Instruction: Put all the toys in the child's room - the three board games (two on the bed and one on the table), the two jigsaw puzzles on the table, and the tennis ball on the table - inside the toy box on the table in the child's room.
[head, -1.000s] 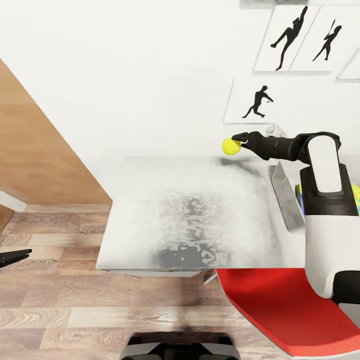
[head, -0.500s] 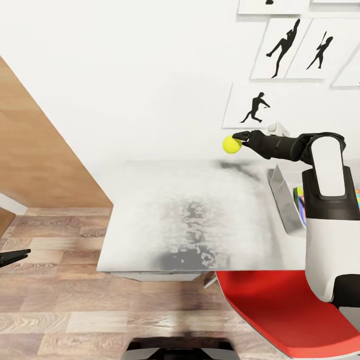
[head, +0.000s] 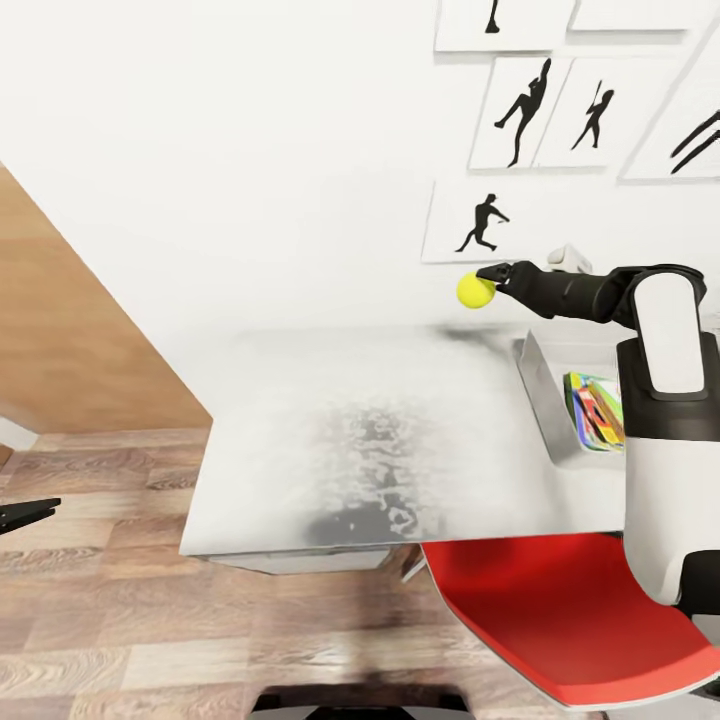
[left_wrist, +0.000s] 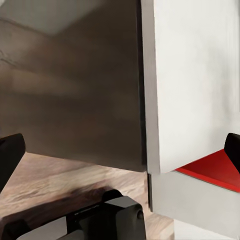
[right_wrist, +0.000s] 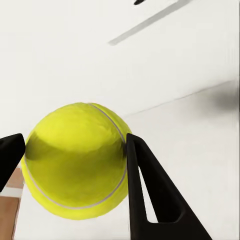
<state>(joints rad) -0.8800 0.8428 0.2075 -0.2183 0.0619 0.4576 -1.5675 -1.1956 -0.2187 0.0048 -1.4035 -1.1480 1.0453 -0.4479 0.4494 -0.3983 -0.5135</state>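
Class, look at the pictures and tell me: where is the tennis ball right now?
In the head view the tennis ball is held off the table in the right gripper, near the wall, left of the toy box.

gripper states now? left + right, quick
Left end effector: open, holding nothing, fingertips wide apart.
Right end effector: shut on the tennis ball, held up above the table.
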